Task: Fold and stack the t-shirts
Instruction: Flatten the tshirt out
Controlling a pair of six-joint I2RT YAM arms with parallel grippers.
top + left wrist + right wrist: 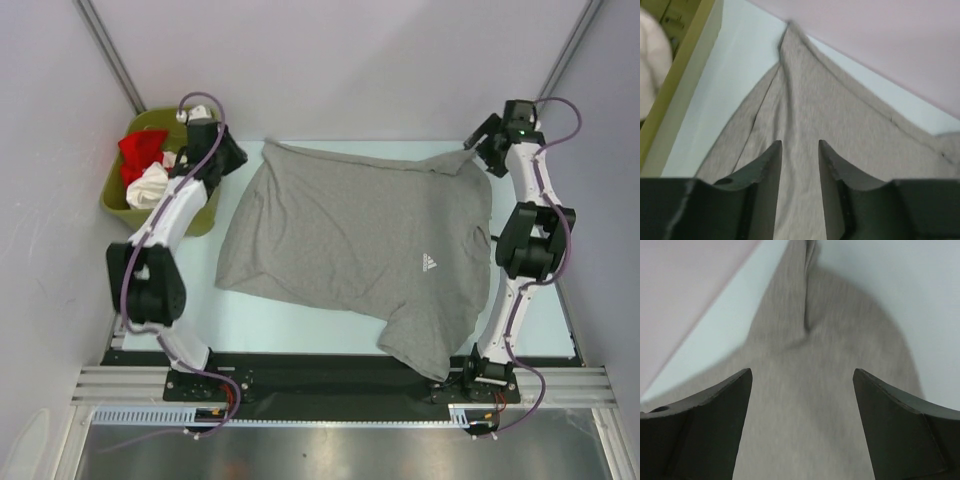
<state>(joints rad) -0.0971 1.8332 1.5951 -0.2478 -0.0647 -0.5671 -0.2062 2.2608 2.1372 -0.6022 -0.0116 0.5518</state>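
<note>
**Flat first, fold after**

The grey t-shirt [360, 250] lay spread across the table [300, 320], logo [429, 262] up, but skewed, and its near right part trailed over the table's near edge by my right arm's base. My left gripper [800, 145] hung above the far left corner of the cloth, jaws parted and holding nothing, with fabric showing in the gap below them. My right gripper [802, 372] stood over the far right corner with its jaws wide apart, equally empty.

I judged the step to be laying the shirt out square before any fold, and it wasn't square yet. To do it well, I reckoned, each far corner wanted a pinch right at the edge, taking one layer only, and then an even pull from both sides so the cloth slid without bunching. The ridge running down from the left corner needed tension to flatten. The trailing part had to come fully onto the table, or the first fold would go crooked.

The red shirt [140, 150] and the white shirt [150, 185] waited in the bin [205, 218] just beside my left arm, a snag risk if I swung wide.
</note>
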